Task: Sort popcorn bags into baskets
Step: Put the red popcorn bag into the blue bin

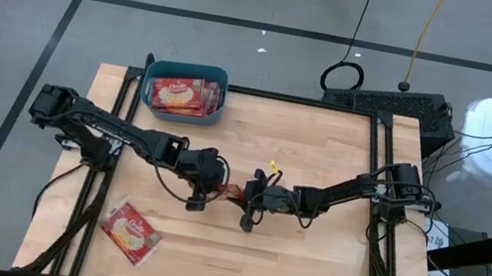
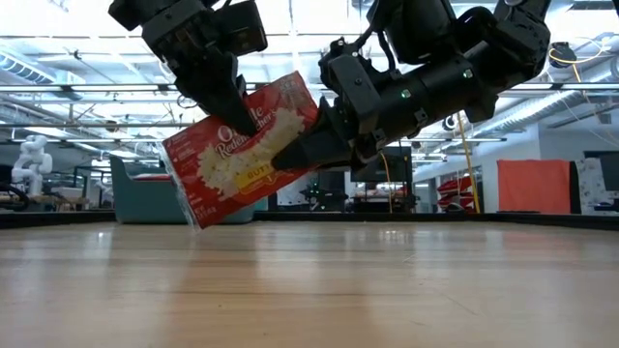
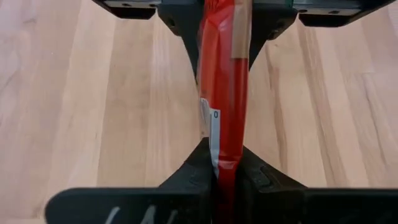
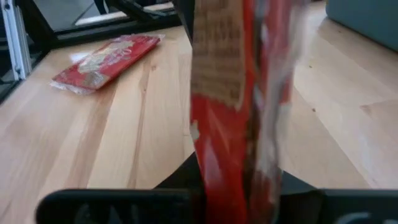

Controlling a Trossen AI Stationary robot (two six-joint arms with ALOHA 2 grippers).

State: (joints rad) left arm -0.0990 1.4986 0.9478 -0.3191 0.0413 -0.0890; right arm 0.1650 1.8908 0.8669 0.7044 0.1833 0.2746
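One red popcorn bag (image 2: 242, 155) with a yellow-cream picture hangs tilted over the table's middle, between both grippers. My left gripper (image 1: 203, 189) comes from the table's left and is shut on it. My right gripper (image 1: 250, 208) comes from the right and is shut on it too. In the left wrist view the bag (image 3: 224, 93) shows edge-on. A second bag (image 1: 130, 231) lies flat near the table's near-left corner. The teal-blue basket (image 1: 145, 90) stands at the far-left edge, with several bags (image 1: 181, 94) lying inside. My left gripper (image 3: 219, 171) pinches the bag's upper edge (image 2: 237, 114) between its two fingers, slanting down from above and the left. The bag is lifted clear of the table and tilted. My right gripper (image 4: 236, 186) pinches the bag's right-hand end (image 2: 295, 145) between its fingers (image 2: 314, 145), coming almost level from the table's right. That end sits higher than the bag's other end (image 2: 193, 208).
Dark metal frame rails (image 1: 96, 183) run along the table's left and right sides. The lying bag (image 4: 106, 59) shows in the right wrist view on bare wood. Open wood (image 1: 304, 270) stretches toward the near right.
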